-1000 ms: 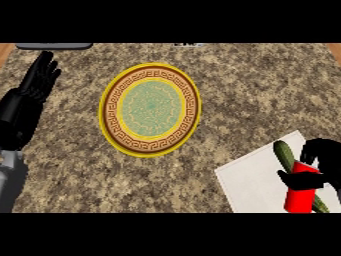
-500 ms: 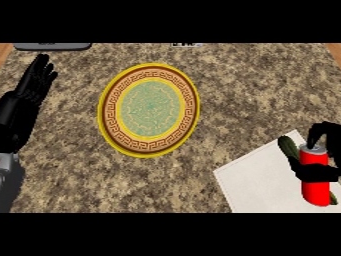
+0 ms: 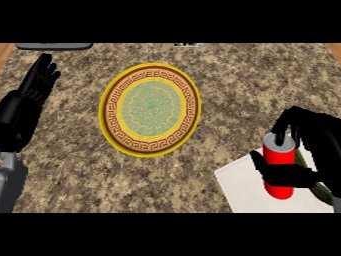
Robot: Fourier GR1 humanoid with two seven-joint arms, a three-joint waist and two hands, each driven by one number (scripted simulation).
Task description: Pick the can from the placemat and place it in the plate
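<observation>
A red cylindrical can with a grey top (image 3: 278, 165) is held by the black right hand (image 3: 322, 150) near the worktop's right front corner. The fingers (image 3: 291, 119) are curled over the can's upper rim from behind, and the thumb (image 3: 285, 173) is wrapped across the front of its red body, so that the can is pinched between them. The can is seen upright, slightly tilted, above the white rectangular placemat (image 3: 253, 189) that lies at the front right of the speckled brown granite worktop (image 3: 225, 75). Whether the can's base is touching the placemat cannot be told. A green elongated object (image 3: 315, 186) is partly seen on the placemat just behind the can, mostly hidden by the hand.

A round plate with a yellow rim, a brown patterned band and a pale green centre (image 3: 150, 109) is set near the middle of the worktop, well apart from the can and to its left. Nothing is seen lying on it.

The black left hand (image 3: 24, 107) is shown at the worktop's left edge, with its fingers straight and pointing toward the back edge; nothing is held or touched by it. A dark grey flat object (image 3: 53, 46) is partly seen at the back left corner.
</observation>
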